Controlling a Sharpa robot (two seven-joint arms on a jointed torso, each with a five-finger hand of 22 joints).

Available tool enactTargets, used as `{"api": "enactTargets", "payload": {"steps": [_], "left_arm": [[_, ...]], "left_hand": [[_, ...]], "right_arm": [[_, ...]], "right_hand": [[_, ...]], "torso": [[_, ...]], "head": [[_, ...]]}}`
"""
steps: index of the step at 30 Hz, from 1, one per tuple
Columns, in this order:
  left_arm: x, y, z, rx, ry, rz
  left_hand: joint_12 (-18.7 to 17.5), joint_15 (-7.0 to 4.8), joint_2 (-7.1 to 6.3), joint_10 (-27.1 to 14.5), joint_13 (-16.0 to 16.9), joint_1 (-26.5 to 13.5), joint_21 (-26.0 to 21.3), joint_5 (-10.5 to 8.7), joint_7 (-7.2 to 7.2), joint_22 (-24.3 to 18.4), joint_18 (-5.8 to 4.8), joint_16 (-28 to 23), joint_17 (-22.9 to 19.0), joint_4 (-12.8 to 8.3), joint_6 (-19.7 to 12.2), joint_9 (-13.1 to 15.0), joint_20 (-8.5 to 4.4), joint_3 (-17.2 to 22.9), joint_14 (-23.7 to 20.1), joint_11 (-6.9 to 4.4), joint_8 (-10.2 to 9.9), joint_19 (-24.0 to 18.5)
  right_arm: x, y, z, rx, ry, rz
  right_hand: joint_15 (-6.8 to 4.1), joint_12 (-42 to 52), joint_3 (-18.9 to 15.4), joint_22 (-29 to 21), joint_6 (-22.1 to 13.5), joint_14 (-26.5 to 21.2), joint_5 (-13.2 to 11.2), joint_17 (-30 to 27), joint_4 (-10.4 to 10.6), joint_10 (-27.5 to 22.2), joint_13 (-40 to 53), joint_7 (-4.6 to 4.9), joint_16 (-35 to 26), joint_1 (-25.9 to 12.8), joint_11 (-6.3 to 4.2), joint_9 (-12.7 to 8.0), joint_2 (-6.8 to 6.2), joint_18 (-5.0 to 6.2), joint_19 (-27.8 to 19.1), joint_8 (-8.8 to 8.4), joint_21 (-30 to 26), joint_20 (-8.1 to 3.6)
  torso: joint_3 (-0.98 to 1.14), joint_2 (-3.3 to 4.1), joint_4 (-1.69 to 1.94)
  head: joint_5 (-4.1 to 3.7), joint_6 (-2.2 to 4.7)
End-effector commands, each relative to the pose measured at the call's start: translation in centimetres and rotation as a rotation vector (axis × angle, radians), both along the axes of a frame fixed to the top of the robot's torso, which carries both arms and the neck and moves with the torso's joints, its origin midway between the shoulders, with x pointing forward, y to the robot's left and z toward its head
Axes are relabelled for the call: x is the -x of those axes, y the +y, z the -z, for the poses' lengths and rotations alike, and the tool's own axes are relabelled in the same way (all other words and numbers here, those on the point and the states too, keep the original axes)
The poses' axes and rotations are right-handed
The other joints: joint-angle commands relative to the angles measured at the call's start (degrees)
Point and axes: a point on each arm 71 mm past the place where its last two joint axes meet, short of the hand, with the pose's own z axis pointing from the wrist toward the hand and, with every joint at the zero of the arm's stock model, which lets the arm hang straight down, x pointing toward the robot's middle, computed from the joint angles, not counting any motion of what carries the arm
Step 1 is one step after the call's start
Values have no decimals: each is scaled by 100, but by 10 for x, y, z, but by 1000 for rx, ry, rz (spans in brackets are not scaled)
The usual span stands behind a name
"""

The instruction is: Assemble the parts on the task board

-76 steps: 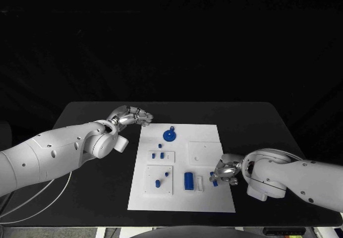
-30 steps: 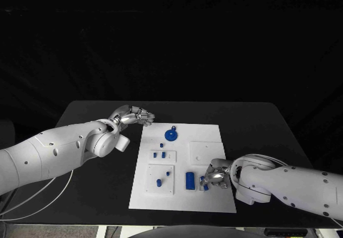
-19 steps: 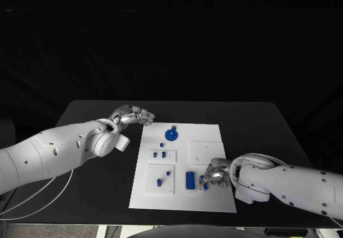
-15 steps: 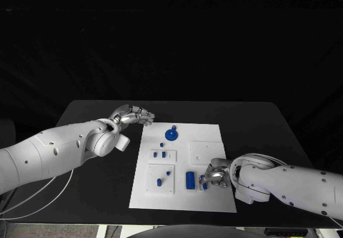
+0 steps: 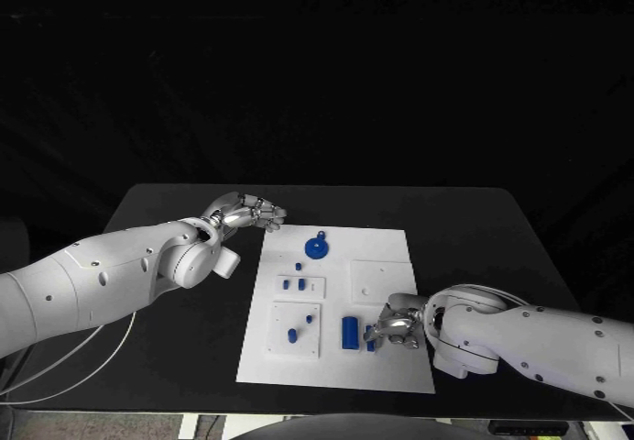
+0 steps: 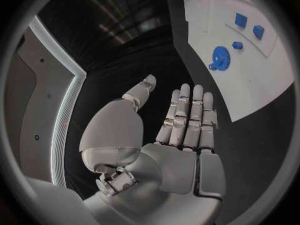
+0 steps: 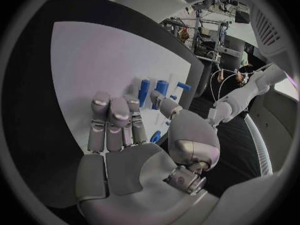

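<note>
Since 2.5 s ago my right hand [image 5: 397, 327] has shifted inward over the white board [image 5: 383, 247] at the table's near edge, fingers [image 7: 112, 116] released, poised beside the blue parts [image 5: 350, 332]. Left hand [image 5: 245, 214] idles clenched, clear.

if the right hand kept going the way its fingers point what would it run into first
Probably the task board. The right hand points almost straight down at it, a small blue part at its fingertips; depth is unclear.
</note>
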Motion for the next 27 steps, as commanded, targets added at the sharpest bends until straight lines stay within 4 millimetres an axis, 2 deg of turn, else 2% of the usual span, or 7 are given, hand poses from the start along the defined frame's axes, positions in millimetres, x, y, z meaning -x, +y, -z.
{"api": "enactTargets", "payload": {"steps": [1,4,9,20,24,27], "left_arm": [[0,-2,-1,12,2,13],[0,-2,-1,12,2,13],[0,-2,-1,12,3,13],[0,-2,0,10,6,13],[0,-2,0,10,5,12],[0,-3,0,11,5,14]], "left_hand": [[-8,25,14,-13,-9,-66,-38,2,-7,9,54,-28,9,33,-44,-6,16,-5,12,13,-20,10],[-8,25,14,-13,-10,-67,-39,2,-7,9,54,-29,10,34,-44,-6,16,-5,12,13,-20,10],[-8,25,15,-14,-10,-69,-40,2,-7,10,55,-31,11,37,-46,-7,16,-5,12,13,-20,10],[-9,25,17,-15,-12,-70,-42,4,-6,13,55,-34,14,41,-48,-7,15,-4,10,13,-21,9],[-9,25,19,-15,-12,-69,-42,4,-7,13,55,-35,15,43,-48,-7,15,-3,10,13,-21,9],[-9,25,21,-15,-12,-68,-42,4,-7,14,56,-35,15,43,-48,-8,15,-3,10,13,-21,9]], "right_arm": [[3,4,0,-27,17,-20],[4,4,0,-29,17,-21],[4,4,0,-30,18,-21],[3,-2,1,-26,25,-21],[3,0,1,-28,27,-26],[3,1,1,-26,27,-27]], "right_hand": [[-48,22,-41,89,23,-13,-30,-6,-28,15,4,12,-16,-7,-11,7,15,162,10,-24,25,-16],[-55,19,57,84,26,-15,-29,-8,-61,16,4,5,-18,121,-19,7,164,162,7,-23,15,-36],[-54,16,167,83,31,-17,-30,-10,-80,18,4,6,-19,216,-18,5,246,162,4,-24,8,-44],[-50,15,178,86,26,-18,-30,-12,-105,17,7,11,-18,215,-12,1,130,162,7,-29,10,-38],[-50,15,178,86,26,-18,-30,-12,-105,17,7,11,-18,215,-12,1,130,162,7,-29,10,-38],[-51,21,159,95,24,-15,-31,-11,-260,18,13,12,-12,333,-13,5,44,162,14,-27,24,-47]], "torso": [[1,-1,0],[2,-1,-3],[2,0,-2],[1,-3,-1],[3,-1,-3],[1,-1,-2]], "head": [[7,-6],[9,-6],[13,-9],[7,-11],[1,-20],[2,-18]]}}
